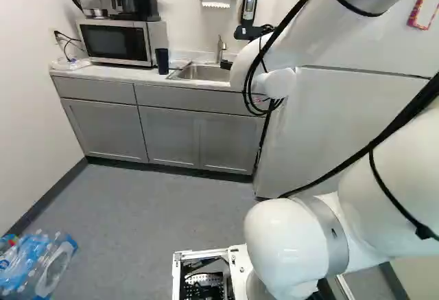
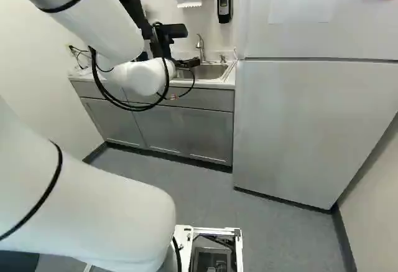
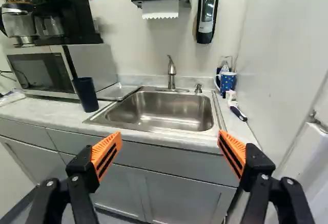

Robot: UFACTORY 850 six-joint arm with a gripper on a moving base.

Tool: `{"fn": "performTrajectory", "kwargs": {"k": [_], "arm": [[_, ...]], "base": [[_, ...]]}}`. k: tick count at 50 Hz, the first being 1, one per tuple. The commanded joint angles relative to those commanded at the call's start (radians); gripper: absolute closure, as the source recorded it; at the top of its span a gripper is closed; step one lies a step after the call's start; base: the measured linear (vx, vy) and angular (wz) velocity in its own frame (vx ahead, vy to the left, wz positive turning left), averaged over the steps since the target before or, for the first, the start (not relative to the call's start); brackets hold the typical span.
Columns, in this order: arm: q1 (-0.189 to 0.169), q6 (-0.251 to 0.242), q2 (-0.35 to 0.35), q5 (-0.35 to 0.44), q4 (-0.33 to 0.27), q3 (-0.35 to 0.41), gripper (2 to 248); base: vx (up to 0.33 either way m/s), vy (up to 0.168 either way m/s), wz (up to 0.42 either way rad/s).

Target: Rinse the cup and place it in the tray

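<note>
In the right base view my gripper (image 2: 188,63) is partly hidden behind the arm, in front of the sink counter. The wrist view shows the gripper (image 3: 169,152) open, its orange pads wide apart with nothing between them. A dark blue cup (image 3: 86,95) stands upright on the counter, left of the sink; the left base view shows the same cup (image 1: 162,61) by the microwave. A flat metal tray (image 3: 119,91) lies between the cup and the sink, against the microwave's side. The steel sink (image 3: 164,112) with its faucet (image 3: 171,73) is ahead of the fingers.
A blue patterned mug (image 3: 227,83) and a white-and-blue brush (image 3: 236,106) stand and lie right of the sink. The microwave (image 1: 120,41) carries coffee makers. A tall refrigerator (image 2: 298,122) stands beside the counter. Wrapped bottles (image 1: 38,262) are at the left base view's lower left.
</note>
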Motion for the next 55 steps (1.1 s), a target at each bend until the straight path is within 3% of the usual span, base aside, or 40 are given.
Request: {"fn": "performTrajectory", "kwargs": {"k": [55], "arm": [[0.0,0.0,-0.03,-0.08,0.0,-0.143,3]], "base": [[0.0,0.0,0.0]]}}
